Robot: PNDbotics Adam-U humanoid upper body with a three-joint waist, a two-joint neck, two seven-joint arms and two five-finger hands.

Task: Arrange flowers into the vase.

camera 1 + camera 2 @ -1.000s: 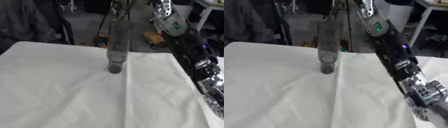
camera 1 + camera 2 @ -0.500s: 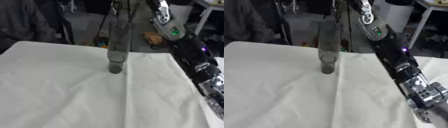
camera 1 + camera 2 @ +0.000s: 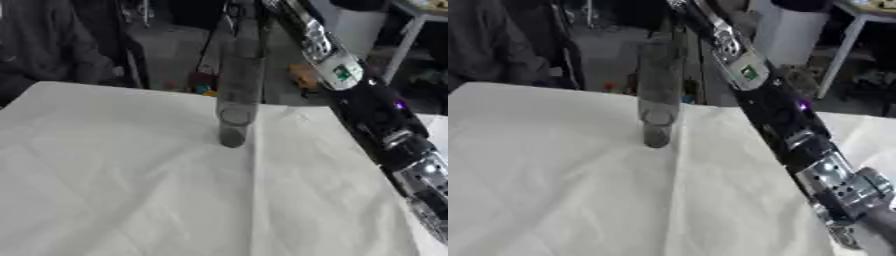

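A tall clear glass vase [image 3: 237, 90] stands upright on the white cloth [image 3: 114, 190], near the table's far edge at the middle. My right arm [image 3: 785, 117] runs from the lower right corner up past the vase, and its forearm [image 3: 317, 41] leaves the view at the top edge just right of the vase's mouth. The hand itself lies beyond the top edge. Thin dark lines show above the vase's mouth; I cannot tell whether they are stems. No flower lies on the cloth. My left hand does not show.
The white cloth is creased, with a long fold [image 3: 254, 200] running toward me from the vase. Behind the table are dark stands and legs [image 3: 131, 45], a white table leg [image 3: 398, 45] and small coloured things on the floor [image 3: 302, 77].
My right forearm has swung a little to the left, closer to the top of the vase. The vase has stayed where it was.
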